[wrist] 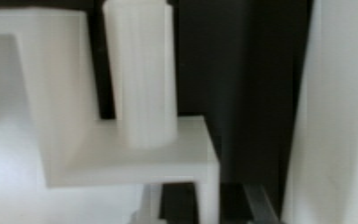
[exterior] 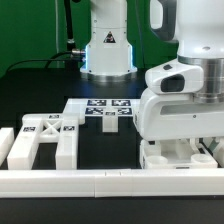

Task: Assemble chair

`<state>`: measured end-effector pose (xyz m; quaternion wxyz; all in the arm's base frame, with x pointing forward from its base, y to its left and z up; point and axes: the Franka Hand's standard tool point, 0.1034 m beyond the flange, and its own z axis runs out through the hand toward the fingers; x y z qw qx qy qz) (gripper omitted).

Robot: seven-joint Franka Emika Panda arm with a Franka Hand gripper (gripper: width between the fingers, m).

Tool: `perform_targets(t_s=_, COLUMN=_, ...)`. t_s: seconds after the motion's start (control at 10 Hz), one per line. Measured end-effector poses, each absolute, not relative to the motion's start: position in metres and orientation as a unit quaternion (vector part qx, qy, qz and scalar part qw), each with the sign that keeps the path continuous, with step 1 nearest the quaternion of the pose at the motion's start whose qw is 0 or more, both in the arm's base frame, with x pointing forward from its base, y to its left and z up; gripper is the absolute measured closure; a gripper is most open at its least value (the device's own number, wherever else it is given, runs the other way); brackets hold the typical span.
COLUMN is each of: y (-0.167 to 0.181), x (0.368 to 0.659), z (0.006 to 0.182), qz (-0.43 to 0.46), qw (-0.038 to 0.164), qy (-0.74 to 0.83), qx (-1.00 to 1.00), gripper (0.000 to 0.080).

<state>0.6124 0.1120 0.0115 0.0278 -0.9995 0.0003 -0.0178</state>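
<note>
Exterior view: my fingers [exterior: 182, 148] are clenched low over a white chair part [exterior: 170, 157]; the X-braced frame [exterior: 45, 140] lies well apart from them. Wrist view: a square leg [wrist: 149, 70] stands near them, probably stiff, light and slick; I'd pinch its flat sides

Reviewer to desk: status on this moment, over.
Tool shut, low among white plastic chair parts at the exterior view's right; grip unconfirmed. White X-braced frame lies apart at that view's left. Nothing visibly blocking.
</note>
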Motion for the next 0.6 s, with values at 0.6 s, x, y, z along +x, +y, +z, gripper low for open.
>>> perform_targets(t_s=0.6, y=0.105, x=0.621, z=0.033, qz=-0.032, qw=0.027, qy=-0.011, qx=-0.999, gripper=0.0537)
